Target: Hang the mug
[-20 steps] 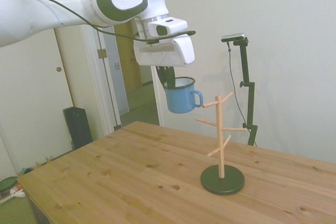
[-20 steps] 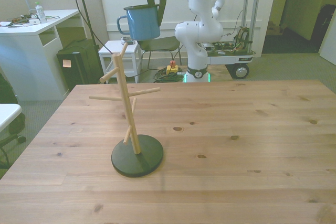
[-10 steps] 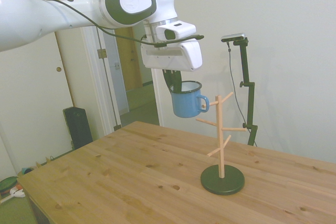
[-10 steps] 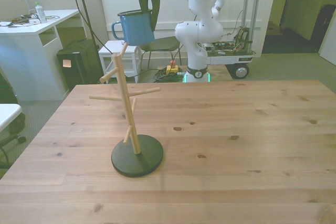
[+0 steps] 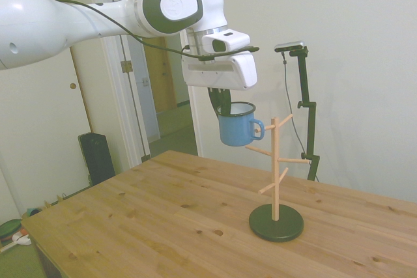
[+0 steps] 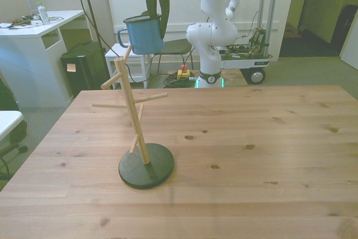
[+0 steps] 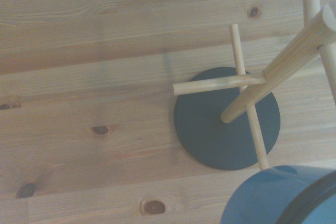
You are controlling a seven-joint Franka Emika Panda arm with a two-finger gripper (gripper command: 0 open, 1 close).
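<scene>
The blue enamel mug (image 5: 236,128) hangs upright in the air, and my gripper (image 5: 223,103) is shut on its rim from above. Its loop handle (image 5: 258,128) faces the wooden peg stand (image 5: 275,172) and meets the tip of an upper peg near the top of the post. I cannot tell if the peg runs through the loop. In the front view the mug (image 6: 146,34) sits just above the stand (image 6: 133,117), under the gripper (image 6: 156,16), and the post leans toward the front view's left. The wrist view shows the mug's side (image 7: 273,200) at the lower right, just below the stand's dark base (image 7: 210,135).
The stand's round dark base (image 5: 276,223) rests on the wooden table (image 5: 163,226), with its lower pegs (image 6: 106,104) sticking out sideways. Behind the table are a white desk (image 6: 33,26), a chair and a cart.
The mug has travelled toward the stand and slightly down, so its handle has reached the upper peg. The top of the post has shifted toward the front view's left.
</scene>
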